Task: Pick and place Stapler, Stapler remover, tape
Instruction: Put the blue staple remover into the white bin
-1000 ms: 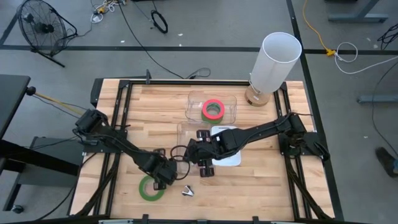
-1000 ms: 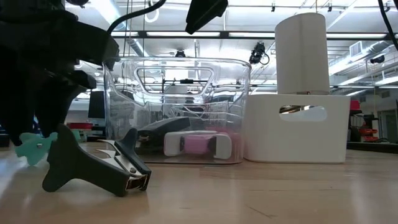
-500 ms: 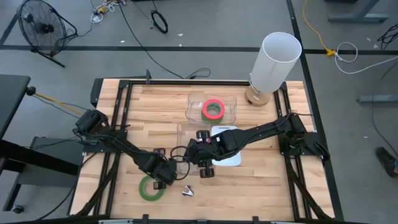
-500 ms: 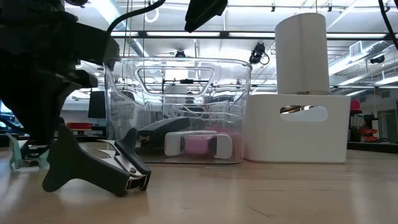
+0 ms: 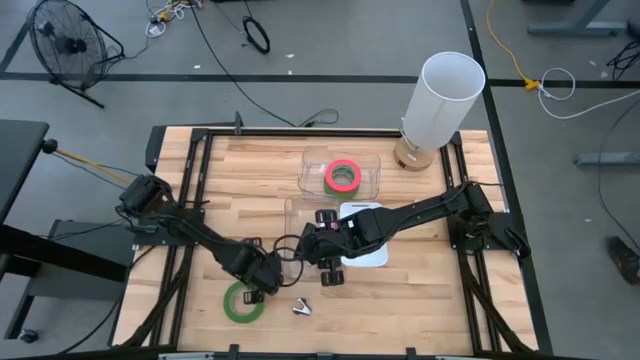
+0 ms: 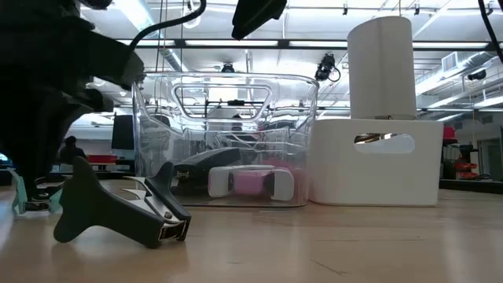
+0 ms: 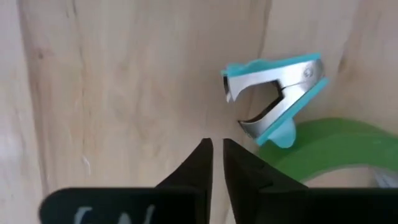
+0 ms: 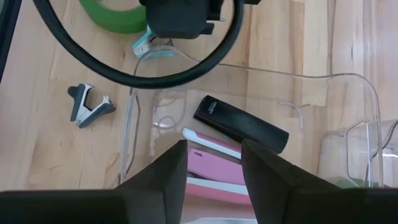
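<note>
Because the teal staple remover (image 7: 273, 93) lies free beside the green tape ring (image 7: 329, 149), the left gripper (image 7: 217, 163) hovers nearby, fingers nearly together, holding nothing.

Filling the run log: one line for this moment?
left gripper: shut, empty, by teal remover | right gripper: open, by bin | remover: at green tape edge

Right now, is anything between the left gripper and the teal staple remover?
Nothing visible. The left gripper is nearly shut and empty, and only bare wood separates it from the teal staple remover, which lies against the green tape ring.
</note>
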`<control>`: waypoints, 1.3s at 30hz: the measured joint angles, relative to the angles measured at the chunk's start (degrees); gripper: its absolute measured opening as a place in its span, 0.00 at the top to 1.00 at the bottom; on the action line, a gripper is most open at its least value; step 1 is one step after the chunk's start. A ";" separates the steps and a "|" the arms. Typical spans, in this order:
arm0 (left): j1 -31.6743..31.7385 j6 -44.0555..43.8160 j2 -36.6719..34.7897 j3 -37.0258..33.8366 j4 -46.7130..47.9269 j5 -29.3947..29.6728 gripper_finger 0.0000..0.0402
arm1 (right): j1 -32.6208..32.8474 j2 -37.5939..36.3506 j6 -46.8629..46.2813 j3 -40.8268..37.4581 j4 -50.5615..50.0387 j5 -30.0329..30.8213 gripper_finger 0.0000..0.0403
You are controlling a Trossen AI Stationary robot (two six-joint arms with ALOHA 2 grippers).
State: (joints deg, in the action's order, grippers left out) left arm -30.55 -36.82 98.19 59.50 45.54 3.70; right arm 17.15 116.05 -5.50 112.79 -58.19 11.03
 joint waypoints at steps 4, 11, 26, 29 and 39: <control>0.00 0.25 -0.25 1.39 0.21 0.07 0.84 | 0.00 0.00 0.00 0.00 0.20 0.04 0.63; -0.22 -0.01 -0.43 3.83 -1.39 0.55 0.76 | 0.00 0.00 -0.02 0.00 0.26 -0.04 0.63; -0.48 -7.18 0.45 3.86 -0.78 4.15 0.74 | 0.09 0.00 -0.98 0.00 0.26 -0.07 0.63; -0.48 -7.57 1.10 3.87 -0.75 3.96 0.74 | 0.09 0.00 -0.94 0.00 0.28 -0.07 0.63; -0.48 -7.84 4.03 3.95 -1.09 1.83 0.74 | 0.09 0.00 -0.95 -0.02 0.31 -0.07 0.63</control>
State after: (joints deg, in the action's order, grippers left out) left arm -31.03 -44.65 102.22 63.45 44.45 5.52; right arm 17.23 116.05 -6.45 112.77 -57.89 10.96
